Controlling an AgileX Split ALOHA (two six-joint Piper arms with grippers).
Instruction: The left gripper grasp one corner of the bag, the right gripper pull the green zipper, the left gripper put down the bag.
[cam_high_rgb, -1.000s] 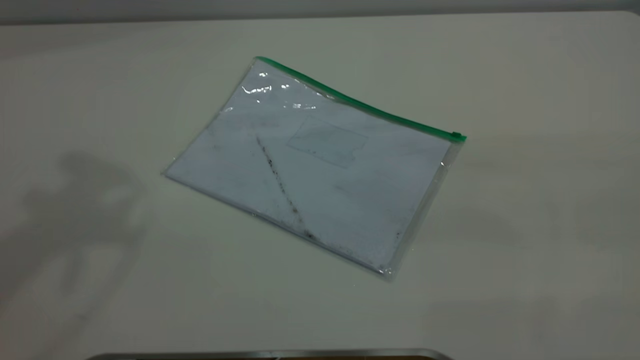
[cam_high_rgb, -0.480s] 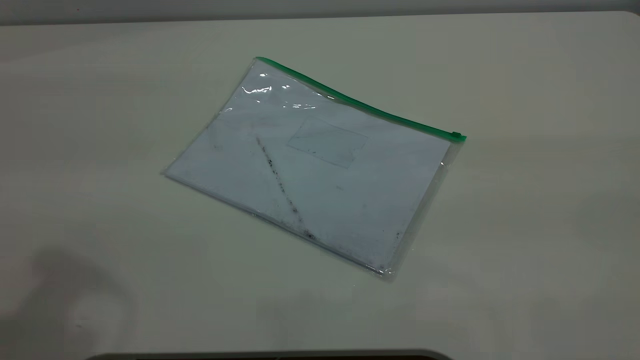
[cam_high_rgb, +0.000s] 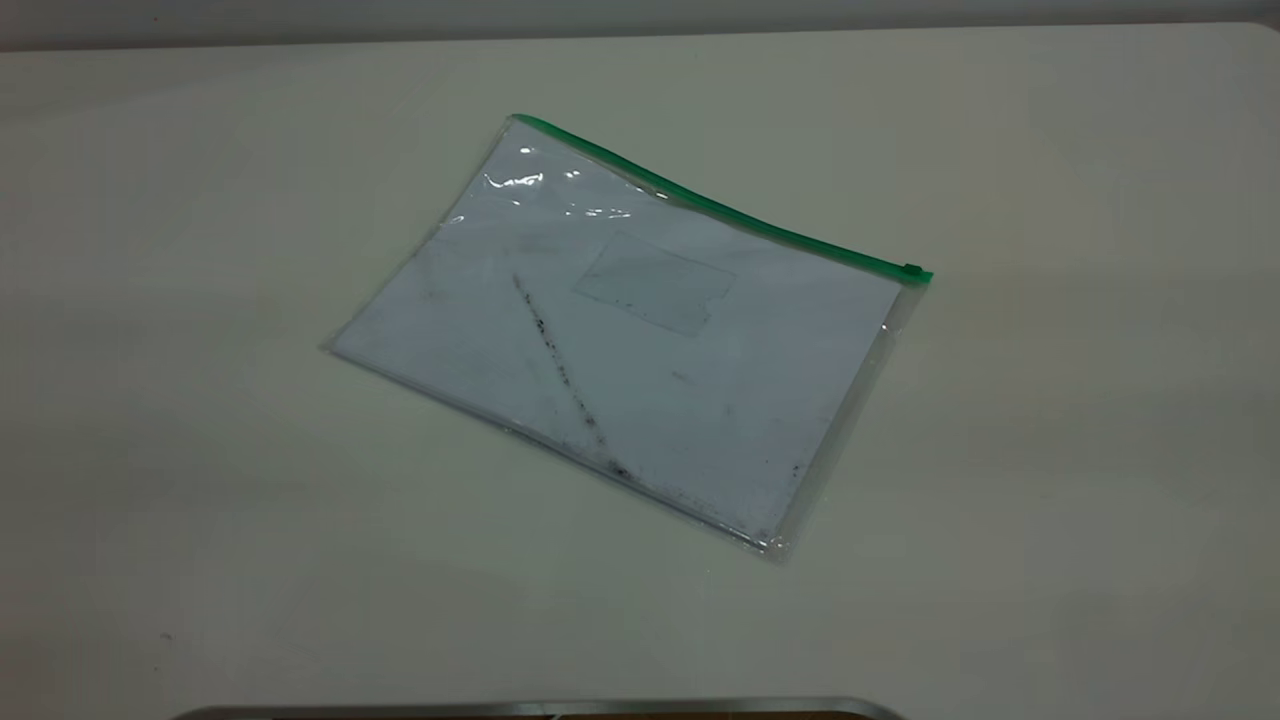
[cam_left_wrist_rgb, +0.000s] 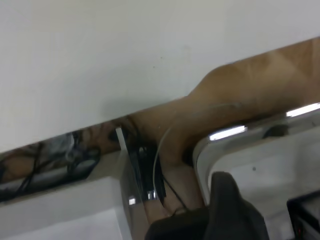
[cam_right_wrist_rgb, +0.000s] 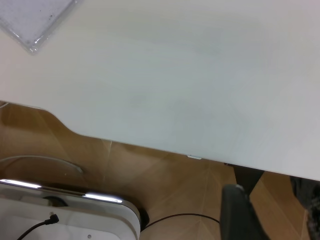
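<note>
The bag (cam_high_rgb: 630, 340) is lying flat mid-surface (cam_high_rgb: 1050, 500), untouched; neither pincer's opening is showing, and the left is still high over the table's front edge, with only a bag corner to pinch.

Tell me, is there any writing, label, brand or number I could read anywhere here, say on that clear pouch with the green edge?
None can be read.
The bag: the paper inside shows only a dark diagonal smudge and specks; its small pocket looks blank.
The green zipper: plain, no print.
The table: no markings.
Both wrist views show floor, cables and white equipment with no legible text.
</note>
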